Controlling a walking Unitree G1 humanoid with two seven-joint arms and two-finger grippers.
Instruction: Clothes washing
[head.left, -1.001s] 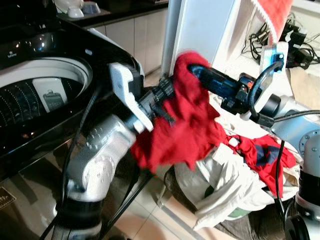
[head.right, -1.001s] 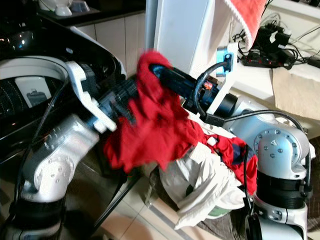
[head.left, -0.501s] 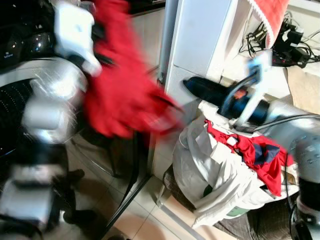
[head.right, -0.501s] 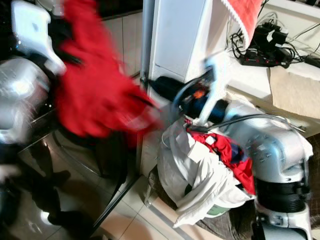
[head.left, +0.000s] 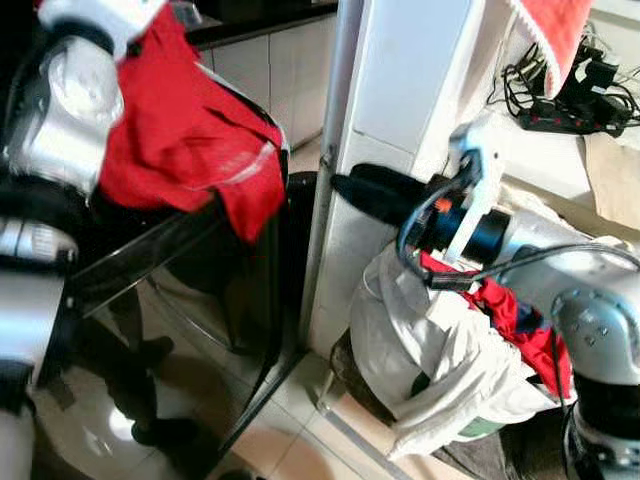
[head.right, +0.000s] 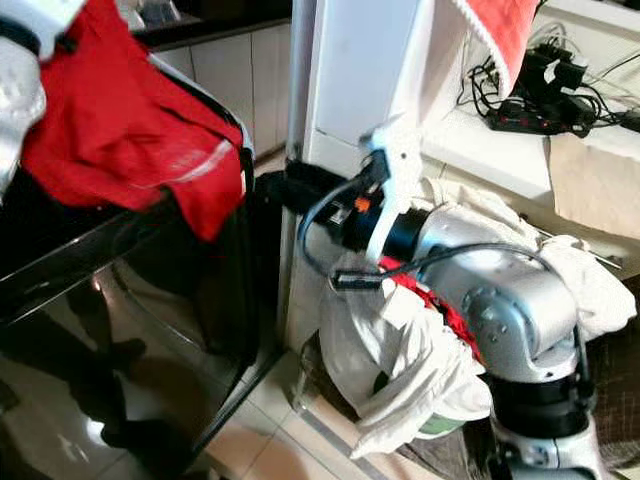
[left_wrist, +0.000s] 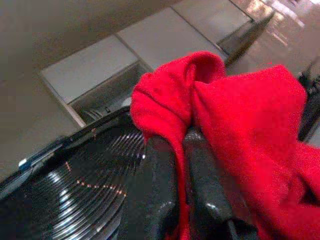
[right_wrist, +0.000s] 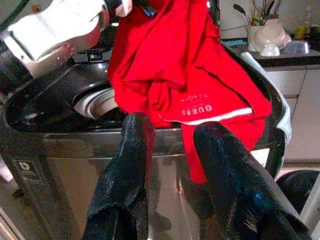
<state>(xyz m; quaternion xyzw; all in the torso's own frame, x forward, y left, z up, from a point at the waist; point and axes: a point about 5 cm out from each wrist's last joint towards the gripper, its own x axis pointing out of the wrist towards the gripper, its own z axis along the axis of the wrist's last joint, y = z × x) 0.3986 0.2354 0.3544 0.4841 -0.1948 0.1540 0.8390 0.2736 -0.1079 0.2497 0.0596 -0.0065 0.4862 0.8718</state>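
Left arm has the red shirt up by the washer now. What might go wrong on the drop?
The red shirt drapes over the washer's front edge, so it may snag or slide outside the drum when released. The left gripper has cloth bunched around its fingers, so the shirt may cling. The open right gripper is off to the side, clear of the hem.

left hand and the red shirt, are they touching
Touching. In the left wrist view the left hand has its black fingers shut on a fold of the red shirt, cloth bunched between them.
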